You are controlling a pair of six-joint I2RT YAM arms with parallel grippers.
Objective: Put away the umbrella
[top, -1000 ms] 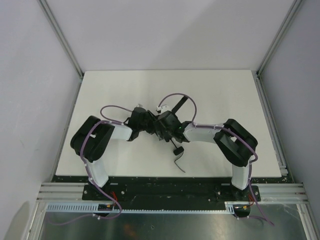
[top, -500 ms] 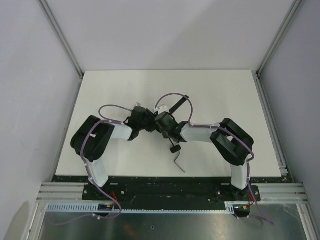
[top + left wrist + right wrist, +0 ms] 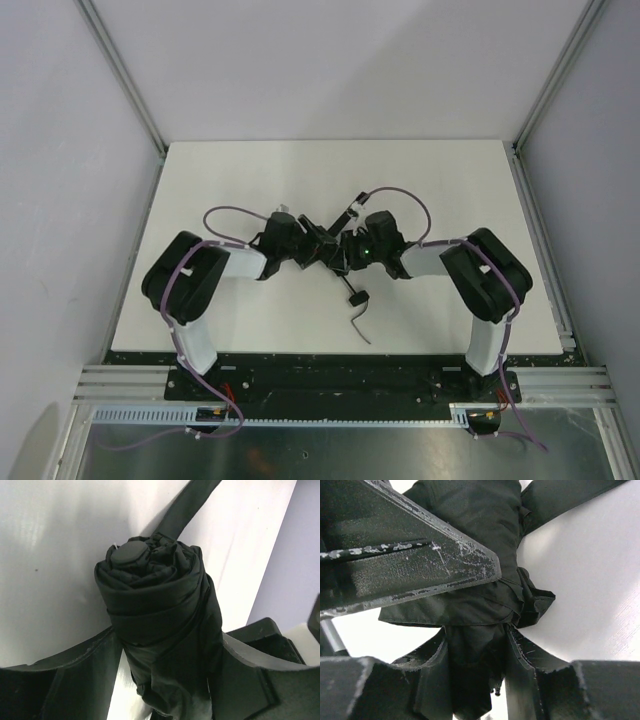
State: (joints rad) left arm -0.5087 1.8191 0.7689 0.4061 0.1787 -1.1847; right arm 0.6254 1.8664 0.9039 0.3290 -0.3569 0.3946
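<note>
Between the two arms, mid-desk: we have the umbrella point(image 3: 155, 610) low over the desk point(image 3: 450, 190); whether it rests on it, we cannot tell.
Left jaws: the left gripper point(image 3: 165, 647) brackets the rolled canopy below its cap point(image 3: 129, 555). A sliver of light shows beside one finger, so we cannot tell whether it presses or sits slack.
Right jaws: the right gripper point(image 3: 476, 640) is clenched on bunched fabric at the roll's other end, both fingers tight against it.
Roll: snug near the cap, looser and puffed where the right jaws pinch.
Closing band: the closing band point(image 3: 182, 510) lies out flat behind the cap, not wrapped round.
Wrist strap: the wrist strap point(image 3: 360, 328) trails toward the arm bases, apart from both grippers.
Step, as we judge it: tightening and securing the roll before stowing.
Doing it well: we keep one grasp firm throughout, regrip with the left only while the right holds, twist with the wind of the folds, and bring the band round without snagging a rib.
Risk: if both jaws loosen together, the canopy springs open.
</note>
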